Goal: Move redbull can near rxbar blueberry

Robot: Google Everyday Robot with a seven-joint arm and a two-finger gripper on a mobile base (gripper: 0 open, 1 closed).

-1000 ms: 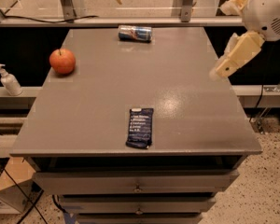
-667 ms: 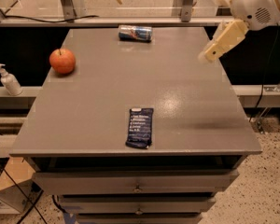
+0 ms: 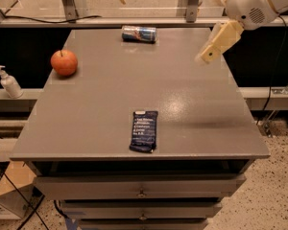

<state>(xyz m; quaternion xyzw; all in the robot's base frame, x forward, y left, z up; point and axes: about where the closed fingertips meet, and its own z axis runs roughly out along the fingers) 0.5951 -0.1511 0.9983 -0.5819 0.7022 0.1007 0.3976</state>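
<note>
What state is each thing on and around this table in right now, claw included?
redbull can: lying on its side at the far edge of the table, untouched.
rxbar blueberry: lying flat near the front edge, text side up.
apple: upright, at the left side.
claw: in the air over the far right part of the table, apart from the can.
drawers: shut.
pump bottle: upright, left of the table.

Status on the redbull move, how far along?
Nothing done yet: the redbull can lies on its side at the far table edge, apart from the rxbar blueberry near the front. In hand: the gripper hangs above the far right, off the can. Left: grasp, carry, place beside bar.
</note>
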